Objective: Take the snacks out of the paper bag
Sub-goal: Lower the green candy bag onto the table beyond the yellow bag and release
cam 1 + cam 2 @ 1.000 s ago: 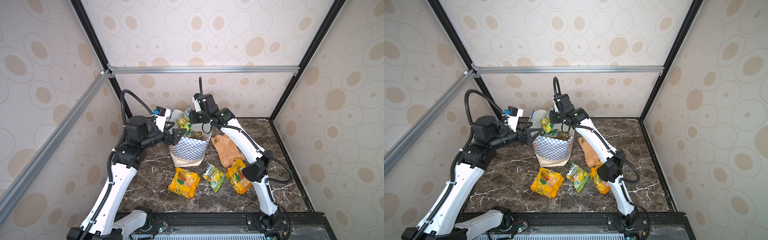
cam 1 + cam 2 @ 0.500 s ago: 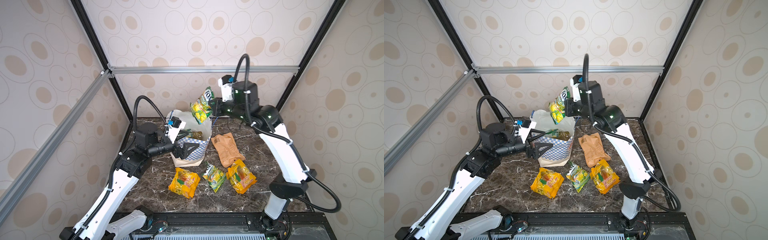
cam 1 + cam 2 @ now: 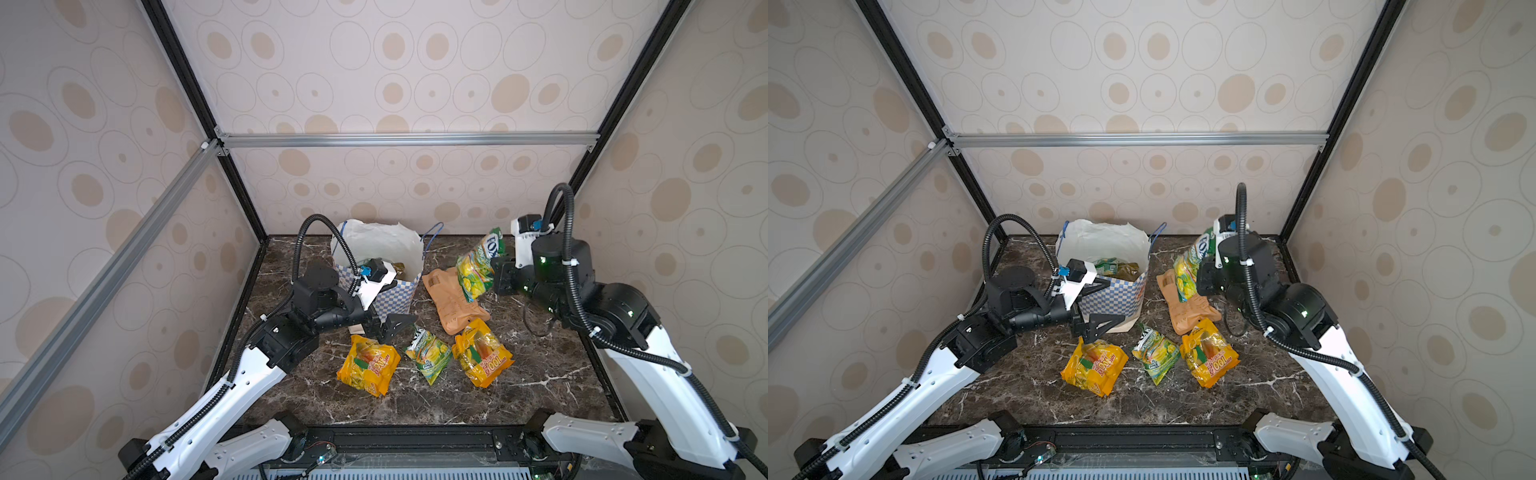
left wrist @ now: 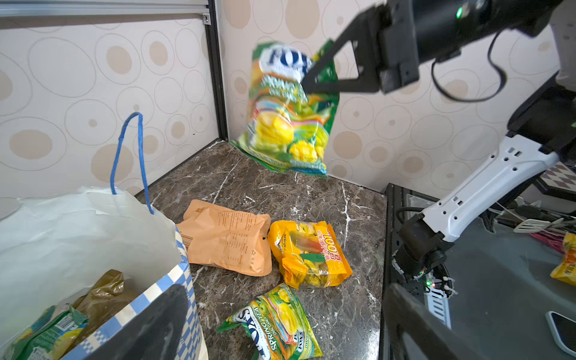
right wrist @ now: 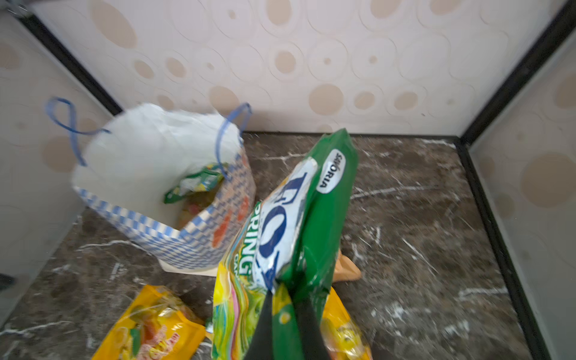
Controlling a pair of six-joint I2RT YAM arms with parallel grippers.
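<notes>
In both top views the right gripper (image 3: 493, 272) is clamped on a green-yellow packet (image 3: 478, 266) hanging long axis down from it, well clear of the paper bag (image 3: 376, 245). The left gripper (image 3: 402, 302), jaws wide apart and empty, is nearer the bag. Left wrist view: more snacks (image 4: 46, 336) lie inside, just ahead. Right wrist view, blurred: the pinch seems near the packet's edge.

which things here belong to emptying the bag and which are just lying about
Job: paper bag; held green packet, in the right gripper; green packet and foil bag inside it; on the table, left yellow-orange packet, right yellow-orange packet, green-yellow packet, tan pouch.
Lying about: phone, stray yellow packet, cables, beyond the table.
</notes>
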